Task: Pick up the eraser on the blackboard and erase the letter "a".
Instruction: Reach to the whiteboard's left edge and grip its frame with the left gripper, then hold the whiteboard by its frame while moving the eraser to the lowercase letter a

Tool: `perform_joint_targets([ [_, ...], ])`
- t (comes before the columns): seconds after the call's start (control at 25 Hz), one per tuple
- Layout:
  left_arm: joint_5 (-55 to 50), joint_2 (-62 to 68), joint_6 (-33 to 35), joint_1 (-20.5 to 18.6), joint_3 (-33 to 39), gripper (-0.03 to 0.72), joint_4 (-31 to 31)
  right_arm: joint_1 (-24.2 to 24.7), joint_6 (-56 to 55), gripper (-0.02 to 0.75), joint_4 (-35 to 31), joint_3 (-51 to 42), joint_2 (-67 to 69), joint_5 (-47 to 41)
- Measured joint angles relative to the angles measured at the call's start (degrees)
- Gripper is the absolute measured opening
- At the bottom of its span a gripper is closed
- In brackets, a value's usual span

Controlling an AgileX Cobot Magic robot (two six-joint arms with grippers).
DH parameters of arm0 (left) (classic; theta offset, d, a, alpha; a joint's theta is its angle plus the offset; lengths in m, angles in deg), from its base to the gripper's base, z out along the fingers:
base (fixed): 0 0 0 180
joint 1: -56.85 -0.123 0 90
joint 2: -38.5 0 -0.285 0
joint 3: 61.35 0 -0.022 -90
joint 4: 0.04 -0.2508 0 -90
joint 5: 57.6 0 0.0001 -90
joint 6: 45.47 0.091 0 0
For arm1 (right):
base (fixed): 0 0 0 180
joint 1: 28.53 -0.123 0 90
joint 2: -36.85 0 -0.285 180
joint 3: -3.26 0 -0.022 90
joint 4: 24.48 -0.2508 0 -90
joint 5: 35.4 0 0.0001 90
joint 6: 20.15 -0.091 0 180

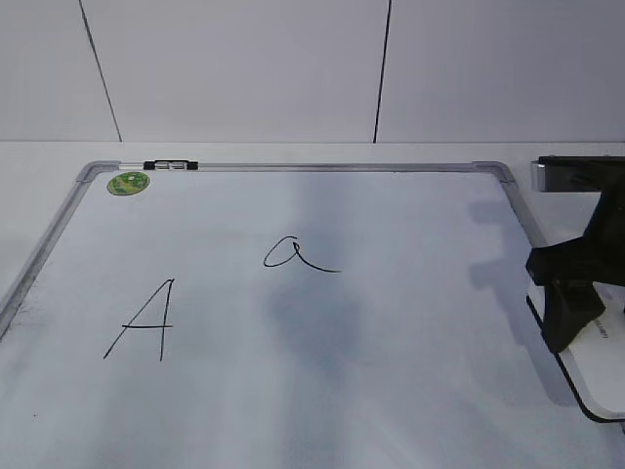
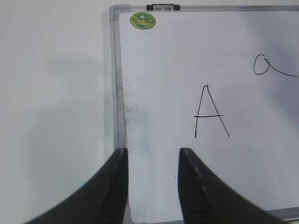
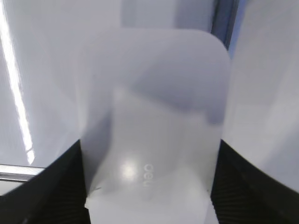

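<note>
The eraser lies at the blackboard's right edge, flanked by the right claw's spread fingers, apparently not yet clamped. Light, rigid, smooth plastic: best gripped across its long sides. Left claw hovers parted, empty

A large angular capital "A" in black marker, well left of the right pincer. A small black-and-white marker lies far from it, just beside a round green sticker.
</note>
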Motion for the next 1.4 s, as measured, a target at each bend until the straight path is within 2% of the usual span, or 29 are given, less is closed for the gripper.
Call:
perform_joint_targets([
  [0.24,-0.1,21.1,0.0,0.3,-7.6,0.275,0.0,0.0,0.8,0.561,0.0,0.0,0.0,0.0],
  [0.52,-2.3,44.7,0.0,0.3,-20.2,0.283,-0.9,0.0,1.3,0.561,0.0,0.0,0.0,0.4],
  [0.6,-2.7,50.3,0.0,0.3,-23.1,0.328,-1.6,0.0,1.4,0.561,0.0,0.0,0.0,0.6],
  [0.8,-2.7,60.6,0.0,0.3,-28.2,0.522,-3.3,0.0,1.4,0.561,0.0,0.0,0.0,1.0],
  [0.88,-2.3,64.2,0.0,0.3,-29.2,0.551,-4.6,0.0,1.4,0.561,-0.1,0.0,0.0,1.1],
  [1.0,-1.9,69.0,0.2,0.3,-30.1,0.541,-5.6,0.0,1.4,0.561,-0.1,0.0,0.0,1.1],
  [1.24,-2.0,76.9,2.6,0.3,-34.0,0.428,-5.9,0.0,1.5,0.561,-0.1,0.0,0.0,1.3],
  [1.4,-4.7,81.0,5.5,-0.9,-38.2,0.407,-4.2,0.0,1.5,0.561,-0.1,0.0,0.0,1.4],
])
